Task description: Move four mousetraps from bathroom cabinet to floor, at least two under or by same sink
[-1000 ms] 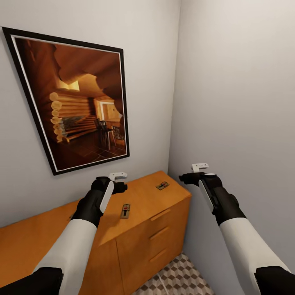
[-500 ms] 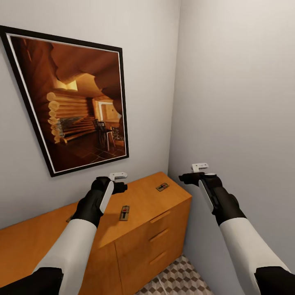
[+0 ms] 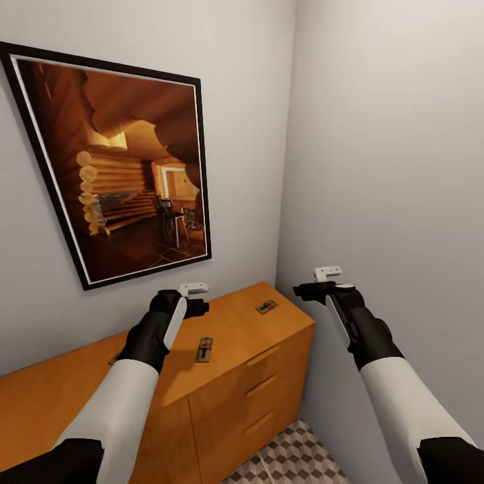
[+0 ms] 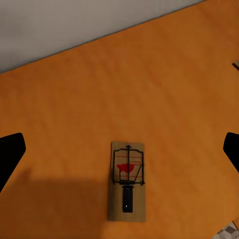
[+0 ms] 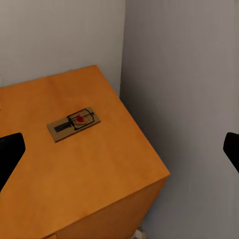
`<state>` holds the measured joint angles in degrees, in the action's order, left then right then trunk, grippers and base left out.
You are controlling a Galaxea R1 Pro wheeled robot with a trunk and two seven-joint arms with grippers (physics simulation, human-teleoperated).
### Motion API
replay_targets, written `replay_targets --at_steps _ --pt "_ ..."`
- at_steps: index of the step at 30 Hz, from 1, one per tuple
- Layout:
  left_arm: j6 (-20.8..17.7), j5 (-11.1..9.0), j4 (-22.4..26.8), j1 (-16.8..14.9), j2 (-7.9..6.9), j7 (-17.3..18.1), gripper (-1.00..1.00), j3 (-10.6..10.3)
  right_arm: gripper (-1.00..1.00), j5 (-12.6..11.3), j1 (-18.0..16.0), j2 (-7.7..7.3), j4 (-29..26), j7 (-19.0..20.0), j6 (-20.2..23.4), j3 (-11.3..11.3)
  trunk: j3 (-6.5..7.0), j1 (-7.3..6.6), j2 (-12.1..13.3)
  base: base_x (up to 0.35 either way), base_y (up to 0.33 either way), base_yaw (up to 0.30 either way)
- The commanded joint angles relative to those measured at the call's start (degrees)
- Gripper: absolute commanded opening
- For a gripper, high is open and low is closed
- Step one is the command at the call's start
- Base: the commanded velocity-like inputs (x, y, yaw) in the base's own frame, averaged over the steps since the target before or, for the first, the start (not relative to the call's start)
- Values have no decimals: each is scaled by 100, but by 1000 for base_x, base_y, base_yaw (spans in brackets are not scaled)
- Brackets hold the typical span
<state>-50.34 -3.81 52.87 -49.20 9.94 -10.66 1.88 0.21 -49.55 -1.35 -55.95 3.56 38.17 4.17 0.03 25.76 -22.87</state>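
Cabinet: the orange-brown wooden cabinet [image 3: 228,376] was seen pushed into the corner of two pale walls, flat top, three drawer fronts with slim handles on the end nearest the corner.

Mousetrap 1: one mousetrap [image 3: 204,349] was found lying flat on the cabinet top, near the front edge, just beside and a bit below the left forearm in the head view. In the left wrist view the same trap [image 4: 128,180] was seen straight under the camera, red mark and wire plain to see.

Mousetrap 2: a second mousetrap [image 3: 266,306] was spotted further along, close to the corner end of the cabinet top, also flat. It was picked up in the right wrist view [image 5: 73,122], well back from the cabinet's edges.

Another trap maybe: a dark sliver was noticed at the left arm's edge on the cabinet top, too hidden to be called.

Left end effector: the left end effector [image 3: 195,300] was held above the cabinet top, over the first trap, not touching it. Fingers [image 4: 11,154] were seen spread wide, nothing between them.

Right end effector: the right end effector [image 3: 306,289] was held out past the cabinet's corner end, near the side wall. Fingers [image 5: 10,157] were also spread wide and empty.

Bathroom floor: a patch of cube-pattern tile [image 3: 296,457] was seen below the cabinet front.

Picture: a big black-framed log cabin picture [image 3: 121,168] was hung on the wall above the cabinet.
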Motion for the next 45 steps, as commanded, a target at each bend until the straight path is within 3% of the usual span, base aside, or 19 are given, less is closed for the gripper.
replay_targets --at_steps 1,5,21,45 --pt "-19 -41 4 -2 5 -33 100 14 100 5 -2 -6 -5 13 24 12 -3 2 -5 0 0 0" --pt "-19 -41 4 -2 5 -33 100 12 100 -2 -2 5 -4 13 18 39 -3 2 -5 0 0 0" --pt "-83 -41 4 -2 5 -39 100 2 100 -24 -2 38 -4 10 73 578 -3 2 -5 0 0 0" --pt "-132 -41 -2 -2 5 -59 100 3 100 -29 -2 38 2 3 85 616 -3 2 -5 32 0 0"
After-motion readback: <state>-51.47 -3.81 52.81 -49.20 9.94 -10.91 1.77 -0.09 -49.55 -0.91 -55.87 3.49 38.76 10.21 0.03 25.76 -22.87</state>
